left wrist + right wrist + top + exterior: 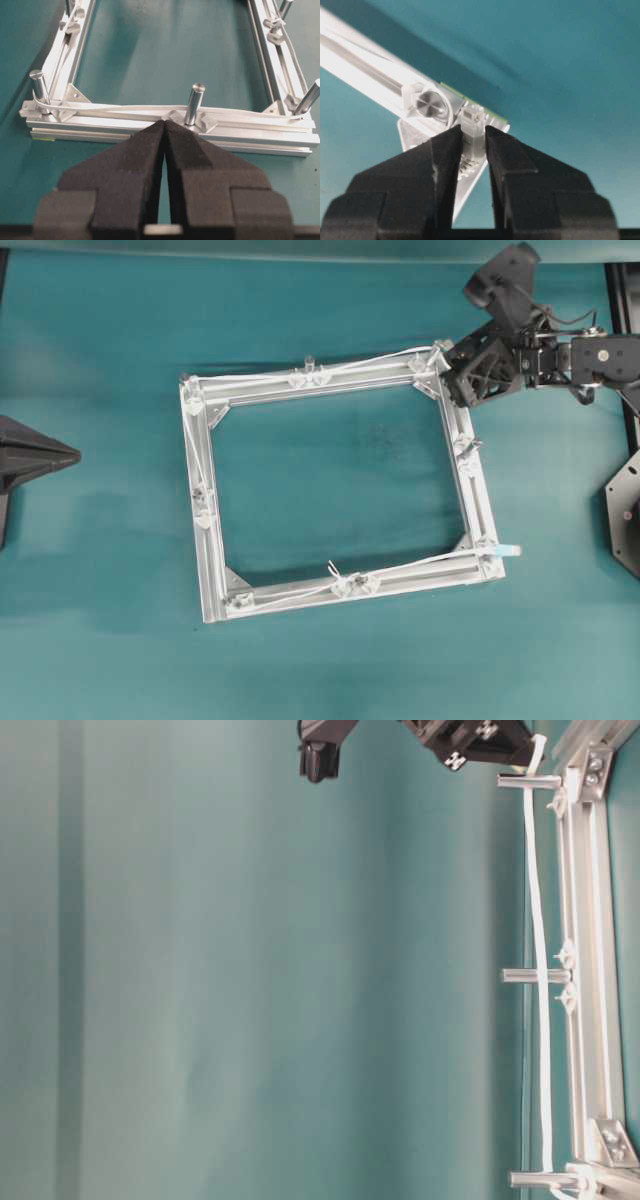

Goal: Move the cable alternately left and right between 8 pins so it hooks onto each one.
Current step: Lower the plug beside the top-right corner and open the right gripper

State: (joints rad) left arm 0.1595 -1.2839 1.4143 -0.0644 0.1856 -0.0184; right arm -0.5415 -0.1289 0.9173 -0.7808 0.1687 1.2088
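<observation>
The white cable (360, 363) runs round the square aluminium frame (196, 470), hooked past upright pins (309, 364). Its light-blue end (509, 551) sticks out at the frame's near-right corner. My right gripper (447, 362) is at the far-right corner, shut on the cable's clear plug (473, 126), beside a corner pin (428, 104). My left gripper (165, 123) is shut and empty, its tips well short of the frame's left bar. The cable (125, 107) lies along that bar, looping round a corner pin (39, 89).
The frame lies on a teal tabletop (320, 670). In the table-level view, three pins (530, 976) stick out beside the cable (541, 1050). The left gripper (72, 453) sits well left of the frame. A black base (625, 510) stands at the right edge.
</observation>
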